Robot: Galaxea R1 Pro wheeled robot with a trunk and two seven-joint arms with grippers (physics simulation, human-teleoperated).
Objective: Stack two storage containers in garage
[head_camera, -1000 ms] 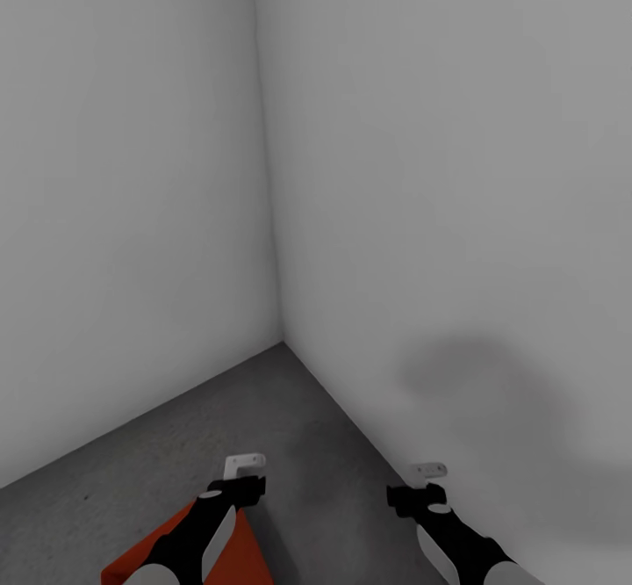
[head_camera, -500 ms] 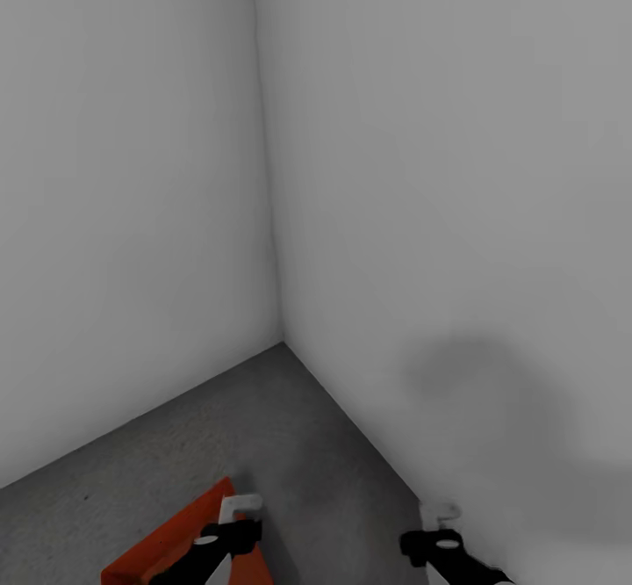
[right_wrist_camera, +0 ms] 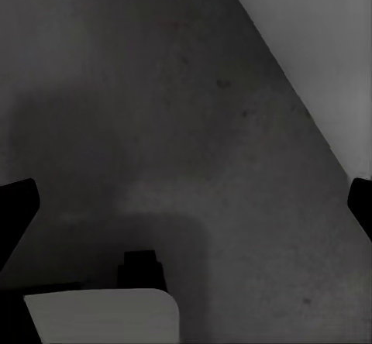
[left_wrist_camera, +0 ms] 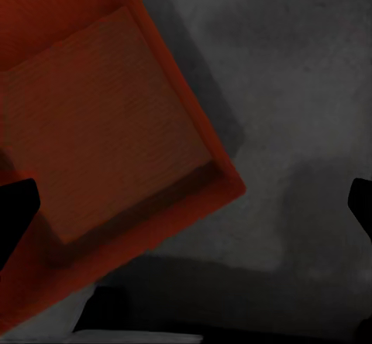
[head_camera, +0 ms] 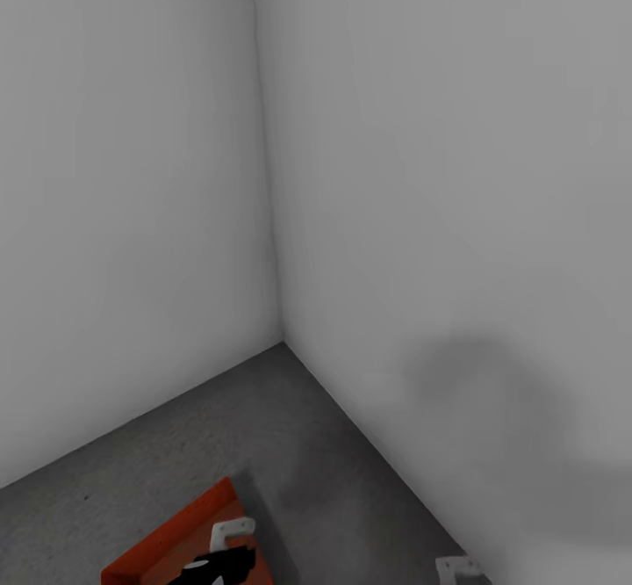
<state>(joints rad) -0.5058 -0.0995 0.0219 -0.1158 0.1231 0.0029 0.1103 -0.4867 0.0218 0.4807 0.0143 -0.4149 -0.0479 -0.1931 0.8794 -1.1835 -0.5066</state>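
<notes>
One storage container (head_camera: 175, 541) lies on the floor (head_camera: 307, 444) at seven o'clock; both tools, left tool (left_wrist_camera: 186, 204) and right tool (right_wrist_camera: 186, 204), gape empty, so lift clear without nudging it.

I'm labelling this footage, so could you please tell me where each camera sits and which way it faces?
Head view: on the robot's head, looking down into a wall corner; the left tool and right tool show at the bottom edge.
Left wrist view: on the left arm, looking down at the orange bin on the grey floor; dark fingertips at the sides.
Right wrist view: on the right arm, facing floor and wall base.
Head and left wrist share the bin.
</notes>
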